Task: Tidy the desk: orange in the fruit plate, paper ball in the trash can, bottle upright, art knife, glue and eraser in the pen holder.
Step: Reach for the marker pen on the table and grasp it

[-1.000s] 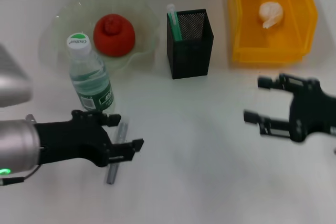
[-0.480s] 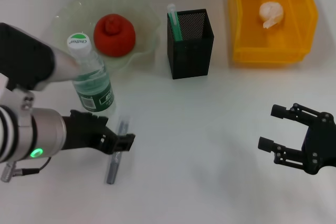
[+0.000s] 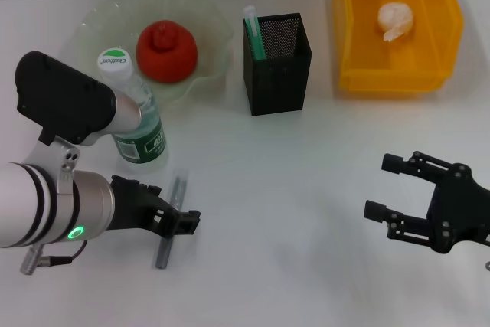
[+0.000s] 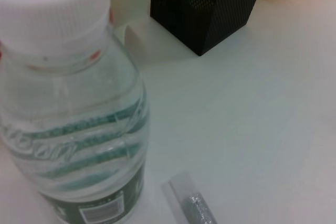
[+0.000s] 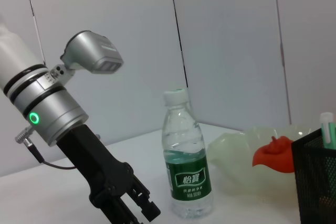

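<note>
The art knife (image 3: 170, 220), a slim grey stick, lies flat on the white desk (image 3: 291, 189) just in front of the upright bottle (image 3: 132, 116), and it is the one task thing not yet put away: the orange (image 3: 166, 51) sits in the fruit plate (image 3: 92, 28), the paper ball (image 3: 395, 21) in the trash can (image 3: 360, 51), and a green-capped stick stands in the pen holder (image 3: 277, 63). Over the last second the left gripper (image 3: 180, 221) has drawn back and dropped lower beside the knife, its fingers still wide open and not yet gripping it. The right gripper (image 3: 398, 189) has pulled back toward the robot and hangs wide open, empty, well apart from everything. The pick-up of the knife seems to be under way.
</note>
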Available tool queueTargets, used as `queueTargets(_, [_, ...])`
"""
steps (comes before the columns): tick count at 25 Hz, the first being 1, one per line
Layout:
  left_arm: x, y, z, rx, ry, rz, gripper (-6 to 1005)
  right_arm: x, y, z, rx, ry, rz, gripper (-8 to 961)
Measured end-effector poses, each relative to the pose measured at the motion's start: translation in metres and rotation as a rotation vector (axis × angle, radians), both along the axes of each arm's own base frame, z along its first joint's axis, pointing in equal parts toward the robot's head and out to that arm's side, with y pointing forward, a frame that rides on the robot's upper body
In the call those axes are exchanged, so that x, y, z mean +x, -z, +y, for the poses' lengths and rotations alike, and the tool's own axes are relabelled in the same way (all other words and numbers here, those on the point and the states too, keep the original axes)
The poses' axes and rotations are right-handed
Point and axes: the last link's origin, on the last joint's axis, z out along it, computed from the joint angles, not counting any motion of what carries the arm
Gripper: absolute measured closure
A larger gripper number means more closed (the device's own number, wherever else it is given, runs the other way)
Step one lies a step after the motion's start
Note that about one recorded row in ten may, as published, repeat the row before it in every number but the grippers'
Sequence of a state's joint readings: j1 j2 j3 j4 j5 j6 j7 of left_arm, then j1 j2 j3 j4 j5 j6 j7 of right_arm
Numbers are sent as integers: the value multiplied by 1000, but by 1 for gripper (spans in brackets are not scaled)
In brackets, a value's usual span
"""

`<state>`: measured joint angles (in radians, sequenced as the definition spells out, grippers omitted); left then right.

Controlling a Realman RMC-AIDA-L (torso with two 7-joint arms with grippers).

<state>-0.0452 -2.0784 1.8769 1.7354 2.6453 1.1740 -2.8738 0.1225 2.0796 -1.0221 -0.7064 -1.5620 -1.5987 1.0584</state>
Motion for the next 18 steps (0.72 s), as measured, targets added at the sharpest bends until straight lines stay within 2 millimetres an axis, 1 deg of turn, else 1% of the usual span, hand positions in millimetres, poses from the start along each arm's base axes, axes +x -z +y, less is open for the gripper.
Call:
queueTargets(9, [-5, 11, 4, -19, 23, 53, 277, 1, 4, 0, -18, 4, -1, 190])
queueTargets(18, [-5, 11, 2, -42, 16, 56, 295, 1, 4, -1, -20, 11, 2, 194])
